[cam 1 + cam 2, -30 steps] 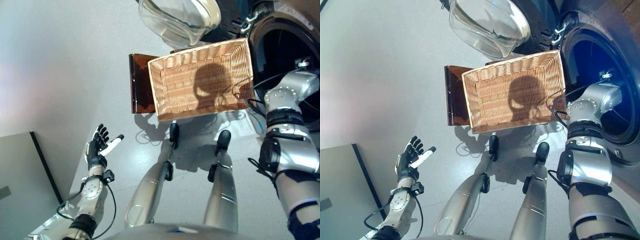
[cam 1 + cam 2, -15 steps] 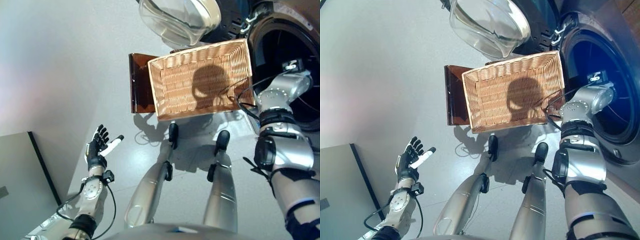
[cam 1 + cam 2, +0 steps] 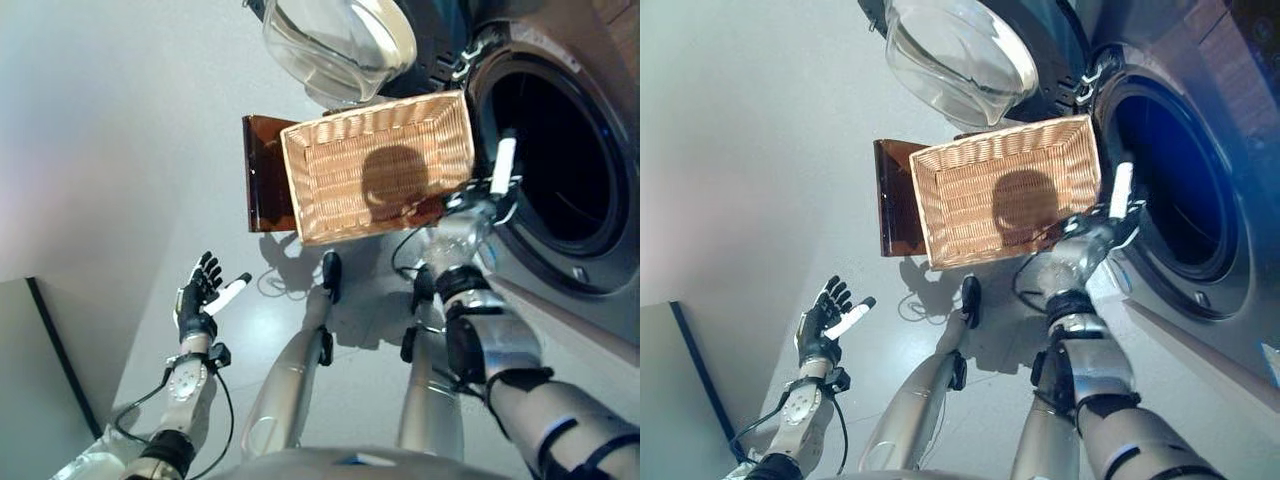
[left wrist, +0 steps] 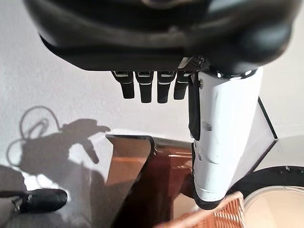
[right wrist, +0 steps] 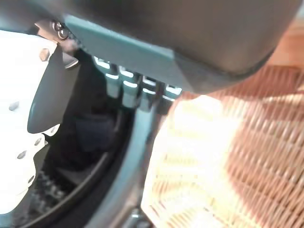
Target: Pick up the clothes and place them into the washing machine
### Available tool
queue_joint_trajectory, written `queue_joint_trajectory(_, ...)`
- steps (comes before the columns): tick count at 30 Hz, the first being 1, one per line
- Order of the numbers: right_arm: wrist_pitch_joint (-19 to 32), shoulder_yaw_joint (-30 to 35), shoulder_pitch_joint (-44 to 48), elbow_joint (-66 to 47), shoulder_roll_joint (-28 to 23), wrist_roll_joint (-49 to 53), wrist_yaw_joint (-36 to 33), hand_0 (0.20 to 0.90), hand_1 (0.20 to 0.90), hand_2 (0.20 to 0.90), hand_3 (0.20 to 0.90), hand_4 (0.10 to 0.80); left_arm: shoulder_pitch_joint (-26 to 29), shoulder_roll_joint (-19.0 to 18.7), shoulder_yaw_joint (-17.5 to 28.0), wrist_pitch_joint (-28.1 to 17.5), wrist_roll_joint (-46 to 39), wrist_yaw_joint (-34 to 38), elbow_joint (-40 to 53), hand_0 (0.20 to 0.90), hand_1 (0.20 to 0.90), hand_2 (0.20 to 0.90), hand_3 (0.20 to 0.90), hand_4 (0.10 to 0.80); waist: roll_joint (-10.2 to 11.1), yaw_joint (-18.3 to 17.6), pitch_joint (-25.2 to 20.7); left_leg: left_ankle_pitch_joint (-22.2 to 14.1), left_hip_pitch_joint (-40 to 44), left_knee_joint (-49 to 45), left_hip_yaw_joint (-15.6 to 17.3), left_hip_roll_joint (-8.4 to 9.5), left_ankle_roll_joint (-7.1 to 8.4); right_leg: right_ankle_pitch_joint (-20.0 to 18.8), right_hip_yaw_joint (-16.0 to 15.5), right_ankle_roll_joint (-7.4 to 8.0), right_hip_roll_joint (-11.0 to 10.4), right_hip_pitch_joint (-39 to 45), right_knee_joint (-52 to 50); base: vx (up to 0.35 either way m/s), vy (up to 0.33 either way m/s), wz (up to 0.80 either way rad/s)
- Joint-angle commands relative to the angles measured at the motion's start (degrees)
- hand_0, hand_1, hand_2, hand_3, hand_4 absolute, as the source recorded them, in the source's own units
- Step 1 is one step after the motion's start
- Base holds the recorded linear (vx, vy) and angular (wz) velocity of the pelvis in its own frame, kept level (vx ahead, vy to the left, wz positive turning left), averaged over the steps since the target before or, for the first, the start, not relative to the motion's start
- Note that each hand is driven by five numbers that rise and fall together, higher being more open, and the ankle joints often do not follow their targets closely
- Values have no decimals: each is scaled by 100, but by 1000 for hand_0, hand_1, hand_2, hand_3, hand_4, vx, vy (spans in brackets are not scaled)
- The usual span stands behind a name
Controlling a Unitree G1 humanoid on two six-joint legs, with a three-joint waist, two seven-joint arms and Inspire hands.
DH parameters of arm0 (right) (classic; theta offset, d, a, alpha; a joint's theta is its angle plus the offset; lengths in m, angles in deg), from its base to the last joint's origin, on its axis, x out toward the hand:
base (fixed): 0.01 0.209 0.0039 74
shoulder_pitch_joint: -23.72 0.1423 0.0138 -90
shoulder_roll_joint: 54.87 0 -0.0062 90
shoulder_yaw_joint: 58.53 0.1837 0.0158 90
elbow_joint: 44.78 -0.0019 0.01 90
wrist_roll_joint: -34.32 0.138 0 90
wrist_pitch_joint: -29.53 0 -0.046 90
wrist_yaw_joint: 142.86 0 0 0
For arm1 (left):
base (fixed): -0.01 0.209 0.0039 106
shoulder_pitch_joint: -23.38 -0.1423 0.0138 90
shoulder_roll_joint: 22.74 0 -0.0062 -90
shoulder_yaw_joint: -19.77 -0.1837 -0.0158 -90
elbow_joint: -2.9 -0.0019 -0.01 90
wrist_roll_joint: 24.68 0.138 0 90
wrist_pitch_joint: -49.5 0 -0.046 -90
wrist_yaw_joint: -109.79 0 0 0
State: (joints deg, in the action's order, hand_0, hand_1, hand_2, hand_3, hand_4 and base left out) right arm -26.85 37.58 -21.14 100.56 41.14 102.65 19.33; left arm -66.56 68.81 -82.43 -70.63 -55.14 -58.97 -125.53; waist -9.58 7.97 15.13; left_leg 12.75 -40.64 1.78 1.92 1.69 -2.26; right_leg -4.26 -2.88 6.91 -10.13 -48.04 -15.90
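The wicker basket rests raised off the floor in front of me, and I see nothing inside it. No clothes show in any view. To its right is the washing machine's dark drum opening. My right hand is at the drum's rim beside the basket's near right corner, open, its white thumb pointing up. Its fingers are straight and hold nothing. My left hand hangs open over the floor at the lower left, fingers straight and bare.
The machine's round glass door hangs open above the basket's far side. A brown translucent stand sits under the basket, jutting out at its left. A grey panel fills the lower left corner.
My right arm has drawn back out of the drum, so the hand now shows at the rim by the basket. The camera has swung, shifting the whole picture left. The left hand holds still.
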Motion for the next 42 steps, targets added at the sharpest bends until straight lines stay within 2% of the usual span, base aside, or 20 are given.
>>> queue_joint_trajectory(1,76,-448,-288,-415,-58,-196,325,900,900,900,900,800,12,-318,309,-274,-121,137,-38,900,900,900,900,800,139,150,23,-750,-74,-595,27,-8,460,-387,-218,-206,70,675,1097,4,-25,8)
queue_joint_trajectory(3,-29,-568,-666,-494,152,-211,473,900,900,900,900,800,81,-246,352,-275,-100,159,-165,900,900,900,900,800,260,111,6,-760,7,-611,1,-12,464,-383,-248,-212,80,777,1112,9,-33,4)
queue_joint_trajectory(10,-130,-692,-1172,-669,338,-249,650,900,900,900,900,800,124,-126,462,-283,-150,146,-363,900,900,900,900,800,463,27,-29,-763,172,-609,-35,-44,465,-398,-324,-203,81,1023,1188,7,-25,1)
queue_joint_trajectory(13,-323,-1014,-1557,-819,254,-842,575,900,900,900,900,800,233,-91,509,-258,-89,188,-606,900,900,900,900,800,641,-46,-104,-774,387,-623,-34,-71,468,-402,-345,-200,91,1256,1193,29,-37,5)
queue_joint_trajectory(15,-384,-1070,-1672,-899,228,-947,575,900,900,900,900,800,246,-87,508,-238,-48,188,-679,900,900,900,900,800,682,-70,-118,-777,494,-603,-42,-84,470,-403,-354,-198,93,1345,1200,53,-32,9)
queue_joint_trajectory(17,-699,-1317,-2223,-963,162,-1475,627,900,900,900,900,800,326,-114,482,-122,240,267,-1041,900,900,900,900,800,871,-121,-250,-768,936,-472,-50,-116,489,-395,-377,-175,111,1789,1272,103,-39,1)
queue_joint_trajectory(19,-766,-1333,-2396,-969,153,-1565,673,900,900,900,900,800,348,-111,488,-75,224,238,-1200,900,900,900,900,800,917,-140,-275,-766,1103,-423,-64,-126,493,-394,-406,-160,108,1959,1315,98,-42,-2)
queue_joint_trajectory(21,-1035,-1301,-2957,-756,52,-2159,742,900,900,900,900,800,411,-107,482,74,366,172,-1841,900,900,900,900,800,1041,-217,-412,-747,1583,-259,-86,-144,511,-372,-429,-127,135,2422,1421,144,-50,-6)
queue_joint_trajectory(24,-1200,-1285,-3322,-561,-26,-2508,859,900,900,900,900,800,423,-103,468,185,450,58,-2190,900,900,900,900,800,1089,-284,-536,-733,1899,-147,-72,-154,521,-360,-451,-108,152,2715,1515,74,-11,-4)
queue_joint_trajectory(26,-1506,-1300,-3831,-118,-218,-3421,995,900,900,900,900,800,402,-152,512,343,664,-135,-2642,900,900,900,900,800,1161,-346,-733,-785,2312,-93,-56,-179,525,-324,-466,-87,186,3074,1553,111,-29,0)
queue_joint_trajectory(30,-1816,-1287,-4295,512,-462,-4666,1112,900,900,900,900,800,272,-187,500,625,1128,-358,-3085,900,900,900,900,800,1179,-405,-993,-862,2754,-49,-21,-203,523,-286,-429,-80,217,3460,1628,77,-12,-1)
queue_joint_trajectory(35,-2139,-1383,-4543,1661,-511,-6026,1088,900,900,900,900,800,81,-99,495,970,1768,-696,-3587,900,900,900,900,800,1150,-425,-1377,-941,3279,67,71,-211,494,-332,-350,-24,233,3886,1841,76,-2,-9)
queue_joint_trajectory(42,-2535,-1339,-4796,2675,-439,-7025,1156,900,900,900,900,800,-65,133,554,1473,2406,-1025,-4218,900,900,900,900,800,1070,-498,-1737,-947,3760,322,77,-229,502,-245,-383,14,237,4325,1915,49,-6,-7)
